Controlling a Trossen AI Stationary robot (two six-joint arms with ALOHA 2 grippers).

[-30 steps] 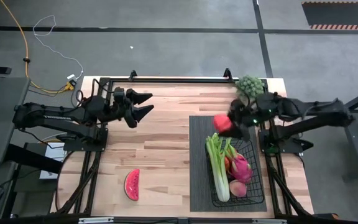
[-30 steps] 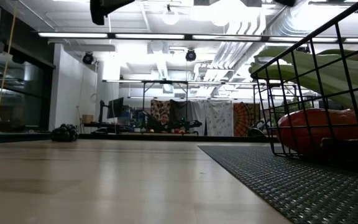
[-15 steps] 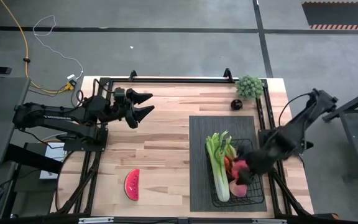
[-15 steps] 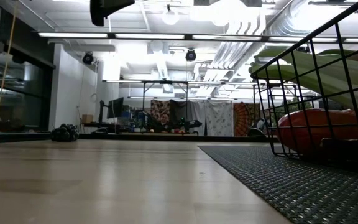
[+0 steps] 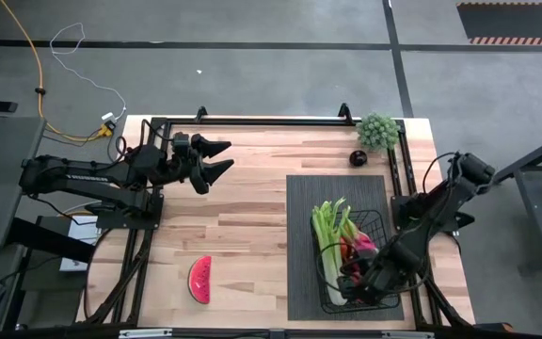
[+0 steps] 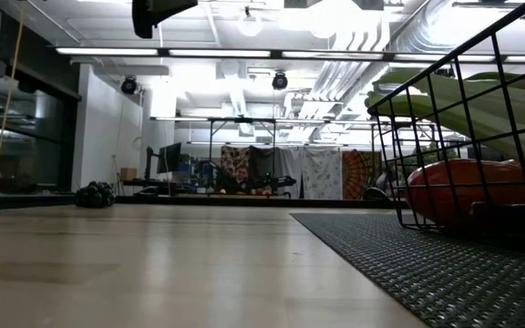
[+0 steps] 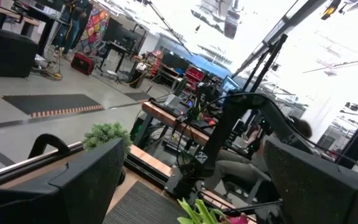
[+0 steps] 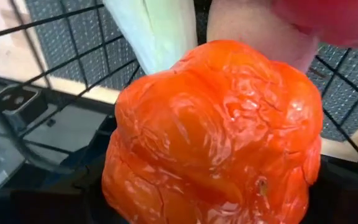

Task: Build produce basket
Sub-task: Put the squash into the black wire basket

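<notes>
A black wire basket stands on a dark ribbed mat at the table's right. It holds celery, a pink dragon fruit and other produce. My right gripper reaches down into the basket's near end, shut on a glossy red-orange fruit. My left gripper hovers open over the far left of the table, with nothing between its fingers. A watermelon slice lies on the bare wood near the front. My right gripper holds the red-orange fruit between its two fingers, which show only as dark edges beside the fruit's lower part. It comes slanting down from above and from the right. The fruit hangs among the basket's wires, beside the celery; whether it rests on anything I cannot tell.
A green leafy bunch and a small dark thing sit at the far right corner. In the low view dark grapes lie far off on the table. Bare wood stretches between the watermelon slice and the mat.
My right gripper has swung from the mat's far end toward the table's near edge and down into the basket's near end, rolling at the wrist and tipping downward. The red-orange fruit has gone with it.
</notes>
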